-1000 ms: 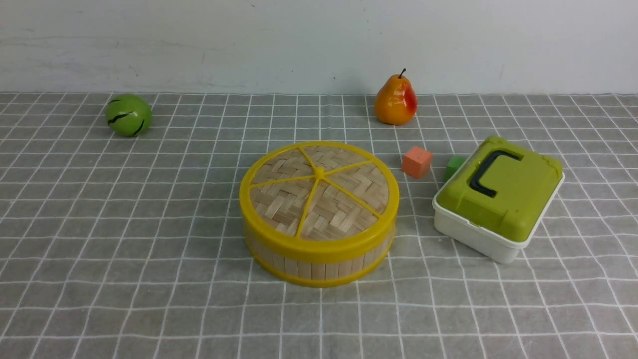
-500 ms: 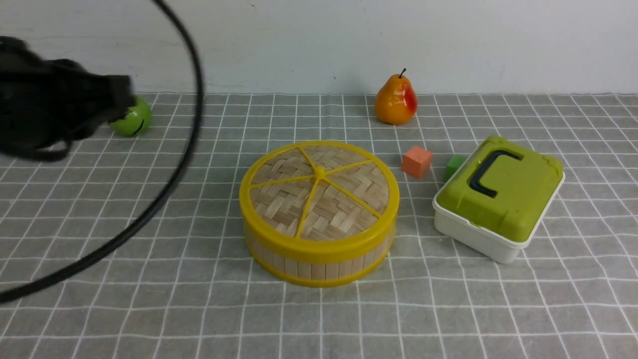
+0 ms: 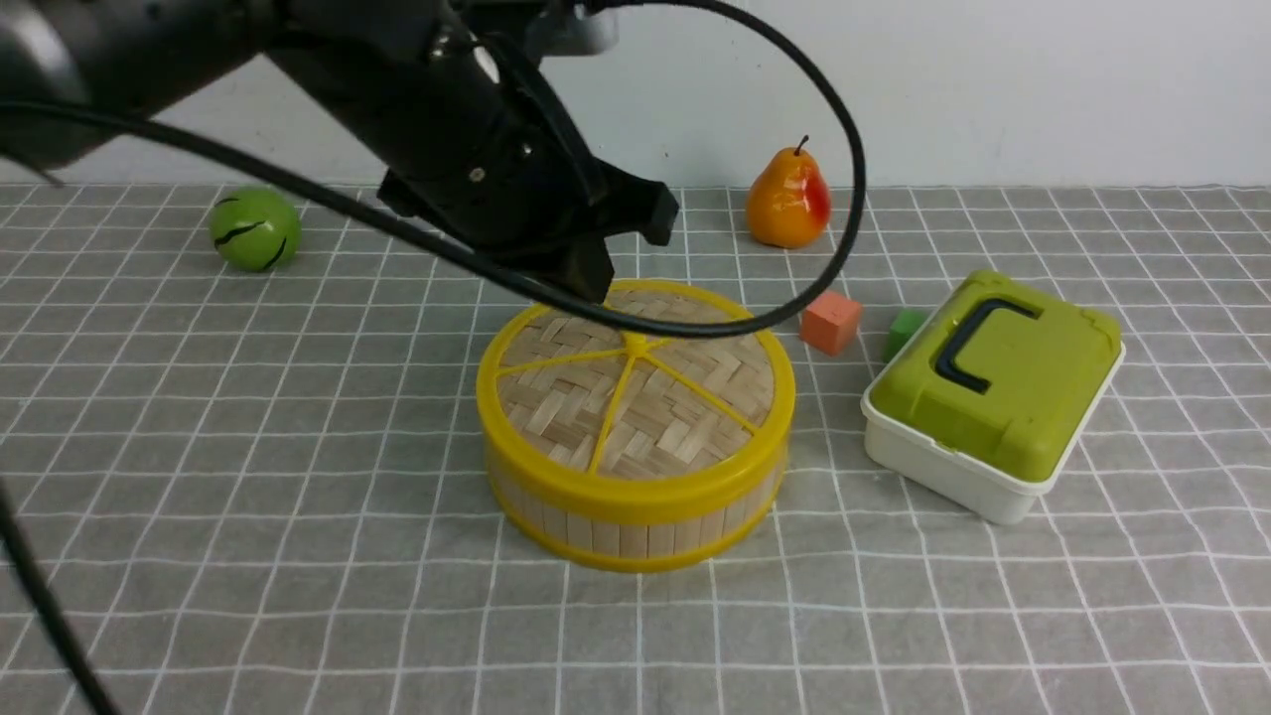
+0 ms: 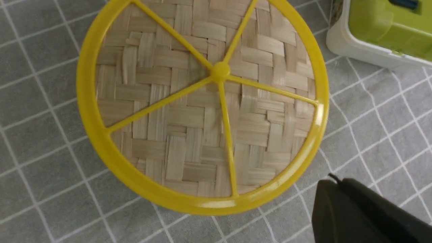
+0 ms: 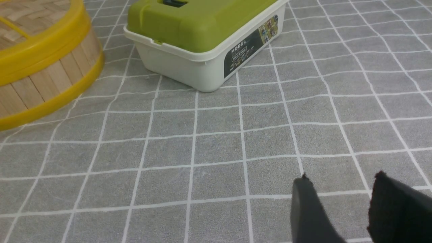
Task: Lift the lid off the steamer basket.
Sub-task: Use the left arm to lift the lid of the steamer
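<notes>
The steamer basket (image 3: 635, 531) stands mid-table, its slatted wall ringed by yellow rims. The woven lid (image 3: 635, 382) with yellow spokes rests on top of it. My left gripper (image 3: 591, 281) hangs at the lid's far rim, apart from it. In the left wrist view that gripper (image 4: 332, 180) is shut with nothing between its fingers, just outside the rim of the lid (image 4: 202, 101). My right gripper (image 5: 342, 177) stands open and empty low over the cloth. The steamer basket (image 5: 44, 84) and lid (image 5: 33, 33) lie well away from it. The front view does not show the right arm.
A white box with a green lid (image 3: 993, 387) sits right of the basket. An orange cube (image 3: 830, 322) and a green cube (image 3: 904, 331) lie between them. A pear (image 3: 787, 199) stands at the back, a green ball (image 3: 255, 228) far left. The arm's black cable (image 3: 794, 298) loops over the lid.
The left arm came in from the far left and now hangs over the lid's far rim. A second ago it was out of view. Lid and basket have not moved.
</notes>
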You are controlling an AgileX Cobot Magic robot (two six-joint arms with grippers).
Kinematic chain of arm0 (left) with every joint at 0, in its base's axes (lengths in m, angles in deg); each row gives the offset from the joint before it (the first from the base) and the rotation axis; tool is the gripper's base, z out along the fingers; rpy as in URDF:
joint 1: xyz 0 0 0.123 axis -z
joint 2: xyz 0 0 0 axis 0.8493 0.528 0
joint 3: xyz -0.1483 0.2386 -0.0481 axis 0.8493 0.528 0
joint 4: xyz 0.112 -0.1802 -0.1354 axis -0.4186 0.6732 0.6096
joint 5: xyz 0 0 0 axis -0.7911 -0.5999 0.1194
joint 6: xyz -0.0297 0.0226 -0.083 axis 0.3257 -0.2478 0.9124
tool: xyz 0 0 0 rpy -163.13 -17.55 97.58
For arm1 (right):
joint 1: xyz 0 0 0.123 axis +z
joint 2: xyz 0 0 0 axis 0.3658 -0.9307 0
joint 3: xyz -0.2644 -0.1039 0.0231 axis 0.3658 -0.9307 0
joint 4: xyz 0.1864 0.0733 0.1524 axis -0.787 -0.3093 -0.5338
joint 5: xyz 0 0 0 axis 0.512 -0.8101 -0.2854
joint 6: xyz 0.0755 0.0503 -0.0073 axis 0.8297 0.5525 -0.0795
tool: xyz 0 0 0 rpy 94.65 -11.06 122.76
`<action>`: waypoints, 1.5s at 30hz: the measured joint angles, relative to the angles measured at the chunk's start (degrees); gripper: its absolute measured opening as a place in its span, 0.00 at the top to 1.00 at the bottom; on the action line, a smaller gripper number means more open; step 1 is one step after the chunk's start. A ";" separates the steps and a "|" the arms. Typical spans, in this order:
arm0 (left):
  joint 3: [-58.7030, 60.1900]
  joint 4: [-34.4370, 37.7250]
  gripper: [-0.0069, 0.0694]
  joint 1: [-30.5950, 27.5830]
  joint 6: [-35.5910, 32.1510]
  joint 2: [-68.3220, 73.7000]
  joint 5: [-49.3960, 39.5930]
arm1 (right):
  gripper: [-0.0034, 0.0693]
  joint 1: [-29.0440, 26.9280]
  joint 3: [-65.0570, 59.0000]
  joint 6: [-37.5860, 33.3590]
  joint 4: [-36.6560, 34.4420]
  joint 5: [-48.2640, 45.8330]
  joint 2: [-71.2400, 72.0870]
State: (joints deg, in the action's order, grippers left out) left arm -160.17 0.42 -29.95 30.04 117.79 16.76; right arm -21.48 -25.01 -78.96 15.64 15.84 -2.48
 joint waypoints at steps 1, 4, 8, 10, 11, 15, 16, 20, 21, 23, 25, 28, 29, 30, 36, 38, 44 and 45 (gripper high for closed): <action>-1.38 -0.47 0.91 0.00 -0.07 1.76 -0.31 | 0.62 0.00 0.00 0.00 0.00 0.00 0.00; -6.32 -1.46 0.81 0.00 -0.20 7.29 -0.58 | 0.62 0.00 0.00 0.00 0.00 0.00 0.00; -9.76 -1.51 0.62 0.00 -0.20 11.39 -0.19 | 0.62 0.00 0.00 0.00 0.00 0.00 0.00; -11.03 -1.64 0.50 0.00 -0.20 13.41 1.19 | 0.62 0.00 0.00 0.00 0.05 0.00 0.00; -11.57 -1.79 0.44 0.00 -0.20 14.51 2.46 | 0.62 0.00 0.00 0.00 0.05 0.00 0.00; -12.03 -3.40 0.36 0.00 -0.24 17.67 6.92 | 0.62 0.00 0.00 0.00 0.05 0.00 0.00; -12.03 -4.24 0.35 0.00 -0.24 18.62 7.75 | 0.62 0.00 0.00 0.00 0.05 0.00 0.00; -12.03 -9.09 0.37 0.43 -0.26 20.93 8.08 | 0.62 0.00 0.00 0.00 0.00 0.00 0.00; -12.03 -10.42 0.38 0.57 -0.32 21.31 8.08 | 0.62 0.00 0.00 0.00 0.00 0.00 0.00; -12.03 -12.02 0.41 1.16 -0.38 22.09 8.08 | 0.62 0.00 0.00 0.00 0.00 0.00 0.00; -12.03 -13.24 0.44 2.02 -0.41 22.44 8.08 | 0.62 0.00 0.00 0.00 0.00 0.00 0.00; -12.03 -14.04 0.49 3.01 -0.41 22.44 7.73 | 0.62 0.00 0.00 0.00 0.00 0.00 0.00; -12.10 -14.18 0.51 3.37 -0.41 22.44 7.52 | 0.62 0.00 0.00 0.00 0.00 0.00 0.00; -12.17 -14.24 0.52 3.53 -0.41 22.44 7.25 | 0.62 0.00 0.00 0.00 0.00 0.00 0.00; -12.35 -16.03 0.63 3.82 -0.41 22.44 5.10 | 0.62 0.00 0.00 0.00 0.00 0.00 0.00; -12.39 -16.50 0.67 3.82 -0.41 22.44 4.52 | 0.62 0.00 0.00 0.00 0.00 0.00 0.00; -12.39 -16.62 0.76 3.93 -0.30 22.44 4.42 | 0.62 0.00 0.00 0.00 0.00 0.00 0.00; -12.39 -16.62 0.77 3.93 0.03 22.44 4.42 | 0.62 0.00 0.00 0.00 0.00 0.00 0.00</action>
State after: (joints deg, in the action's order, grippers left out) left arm -172.57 -16.20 -26.02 30.07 140.22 21.18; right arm -21.48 -25.01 -78.96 15.64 15.84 -2.48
